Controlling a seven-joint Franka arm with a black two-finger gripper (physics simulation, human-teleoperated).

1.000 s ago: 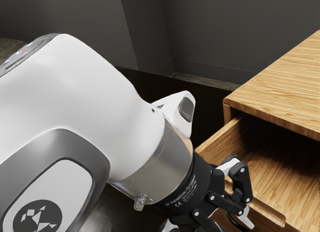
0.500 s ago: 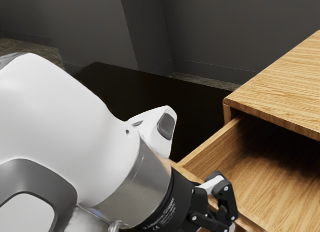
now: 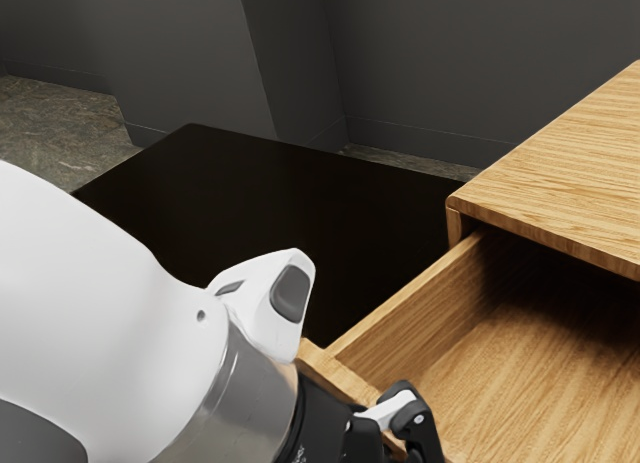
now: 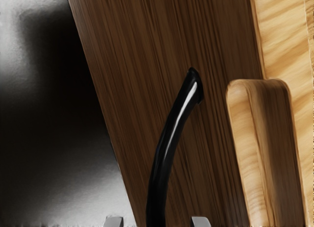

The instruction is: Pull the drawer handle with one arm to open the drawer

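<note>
We pull the handle [image 4: 169, 138] straight along the drawer [image 3: 400, 321] travel, level and untwisted; whether the gripper [image 3: 398, 431] clamps it, we cannot tell.

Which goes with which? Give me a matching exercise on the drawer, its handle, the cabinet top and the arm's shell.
1 drawer
2 handle
3 cabinet top
4 arm's shell

a white
b glossy black, curved
c pulled out, inside showing
d flat wood slab above the drawer

Pairs: 1-c, 2-b, 3-d, 4-a.
</note>
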